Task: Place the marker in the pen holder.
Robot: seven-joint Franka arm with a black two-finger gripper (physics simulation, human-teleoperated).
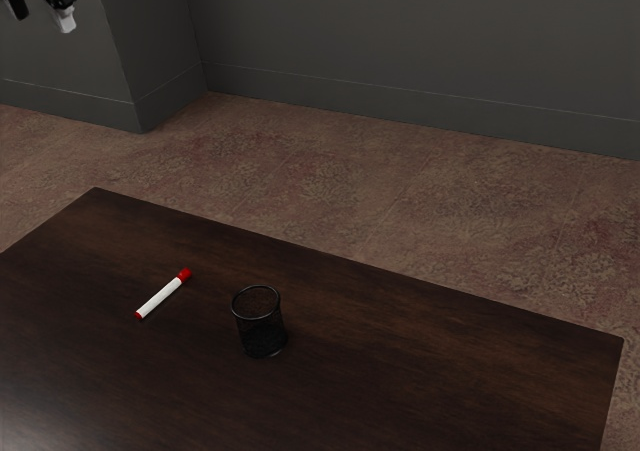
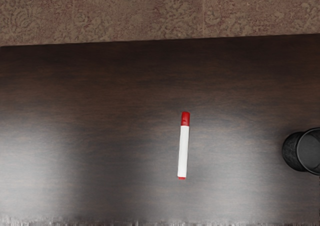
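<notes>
Evidently an easy grip: marker lay loose, below and well apart from the open hand

The fingers stood apart with nothing between them. Beneath the hand, the marker rested flat on the table; the pen holder stood upright, farther out from the hand than the marker. The marker looked light and stiff, likely smooth plastic, apt to roll or skid if only one finger nudged it. The best hold seemed to be across the white barrel, a little toward the red cap, one finger on each long side, so the plain end could be turned down to go in first. A modest squeeze ought to have been enough. The pen holder, probably light too, might have tipped if knocked.
</notes>
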